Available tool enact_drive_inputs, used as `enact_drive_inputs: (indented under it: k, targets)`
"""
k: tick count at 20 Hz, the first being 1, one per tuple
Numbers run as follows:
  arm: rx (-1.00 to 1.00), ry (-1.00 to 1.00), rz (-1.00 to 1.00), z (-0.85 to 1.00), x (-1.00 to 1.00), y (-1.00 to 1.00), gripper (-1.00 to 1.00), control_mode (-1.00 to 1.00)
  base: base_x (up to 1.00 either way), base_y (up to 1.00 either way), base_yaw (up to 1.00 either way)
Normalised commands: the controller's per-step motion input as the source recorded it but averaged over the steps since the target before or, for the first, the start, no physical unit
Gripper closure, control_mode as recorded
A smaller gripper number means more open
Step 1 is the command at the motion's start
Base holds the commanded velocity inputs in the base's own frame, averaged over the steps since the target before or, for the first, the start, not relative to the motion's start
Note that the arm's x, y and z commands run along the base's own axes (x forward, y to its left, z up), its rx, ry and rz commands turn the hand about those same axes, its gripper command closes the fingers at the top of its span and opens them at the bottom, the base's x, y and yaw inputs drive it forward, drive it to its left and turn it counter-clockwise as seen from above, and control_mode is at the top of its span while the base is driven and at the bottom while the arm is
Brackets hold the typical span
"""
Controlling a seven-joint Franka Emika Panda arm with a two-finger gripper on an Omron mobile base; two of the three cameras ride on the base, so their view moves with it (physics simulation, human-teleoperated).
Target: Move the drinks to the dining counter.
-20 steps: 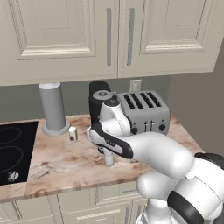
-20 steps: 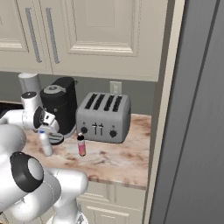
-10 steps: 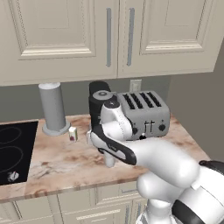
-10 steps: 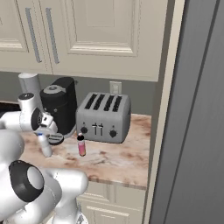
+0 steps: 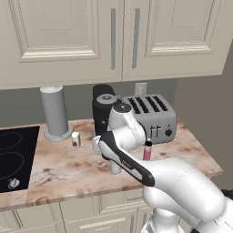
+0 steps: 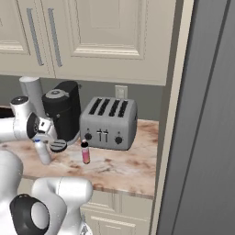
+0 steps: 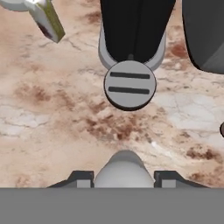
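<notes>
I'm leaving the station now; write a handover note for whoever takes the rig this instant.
Gripper: shut on the whitish bottle, which is held just above the marbled counter in front of the black coffee maker.
Pink bottle: untouched, upright in front of the toaster.
Done: first drink grasped.
Left: carry it to the dining counter, then return for the pink bottle.

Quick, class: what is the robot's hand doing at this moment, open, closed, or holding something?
Hand: closed on the whitish bottle, which is held just above the marbled counter and sits between the two fingertips in the hand view.
</notes>
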Motion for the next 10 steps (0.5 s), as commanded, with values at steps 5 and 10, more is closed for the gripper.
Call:
enact_drive_inputs:
  k: [5, 10]
  targets:
    - [-0.04, -0.1, 0.06, 0.83, -0.26, 0.0, 1.0, -1.0, 0.0, 0.0, 0.0]
    - [0.0, -0.06, 0.04, 0.55, -0.47, 0.0, 1.0, -1.0, 0.0, 0.0, 0.0]
